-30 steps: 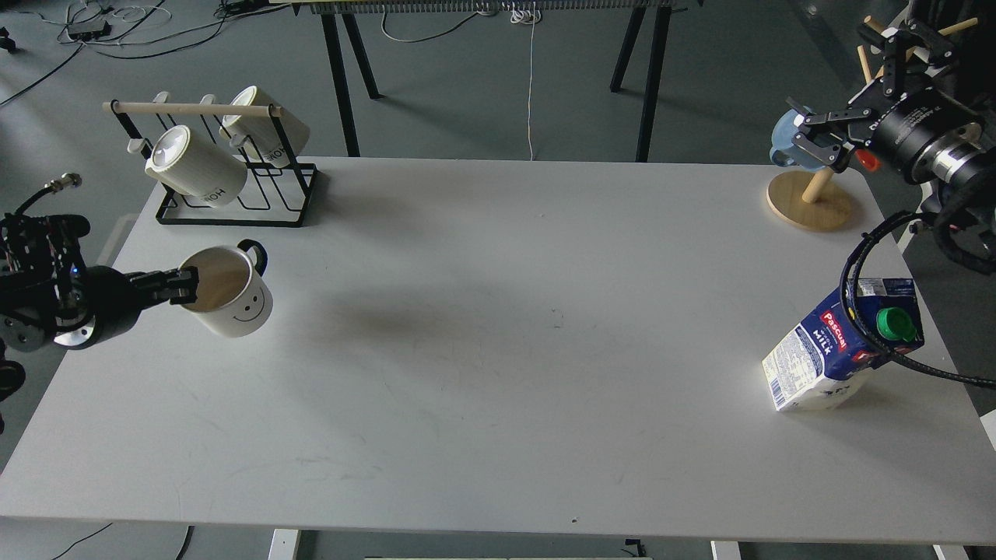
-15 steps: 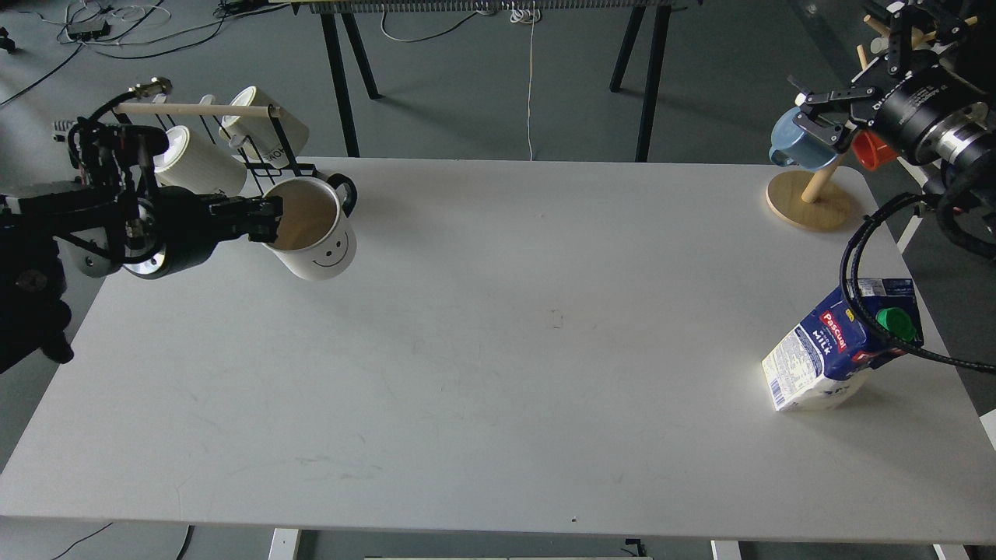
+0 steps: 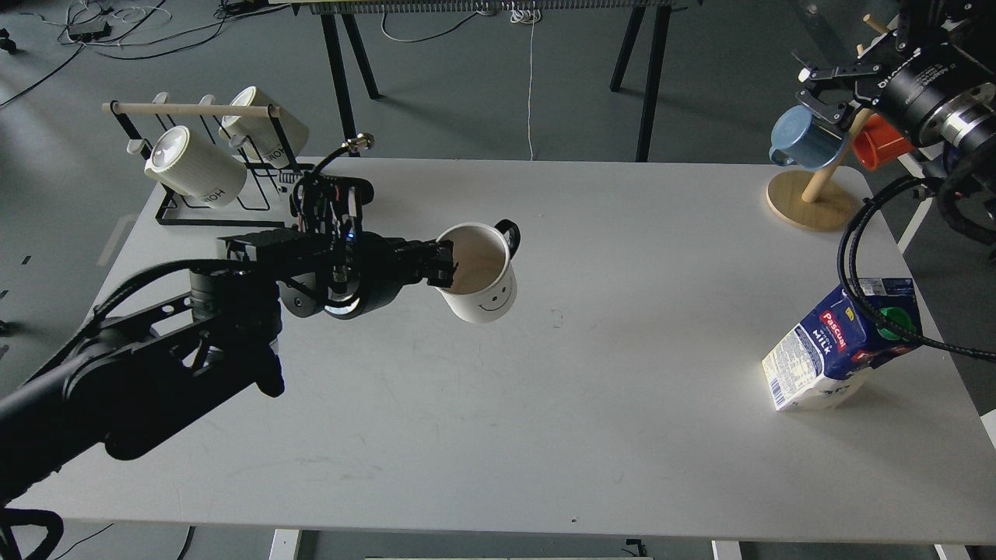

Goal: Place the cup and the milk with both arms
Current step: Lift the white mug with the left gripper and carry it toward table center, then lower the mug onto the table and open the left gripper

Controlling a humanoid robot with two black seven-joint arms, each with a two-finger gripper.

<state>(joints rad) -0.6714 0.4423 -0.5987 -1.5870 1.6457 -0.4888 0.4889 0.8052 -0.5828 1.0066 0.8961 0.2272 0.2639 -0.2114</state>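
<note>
Cup [image 3: 481,281] has travelled from the mug rack [image 3: 226,167] toward mid-desk within a second, its rim clenched by the left gripper [image 3: 443,264], so placing seems near. Milk [image 3: 844,346] stands untouched far right of the rack; right gripper [image 3: 825,93] hovers, apparently released. White desk [image 3: 545,435]; cabled floor beyond.

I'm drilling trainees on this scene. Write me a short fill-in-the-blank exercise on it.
1. The left pincer grips the cup by its ____.
2. The milk carton's screw cap is ____.
3. The face drawn on the cup is a ____.
4. The blue mug hangs on a ____ stand.

Missing words: rim; green; smiley; wooden
</note>
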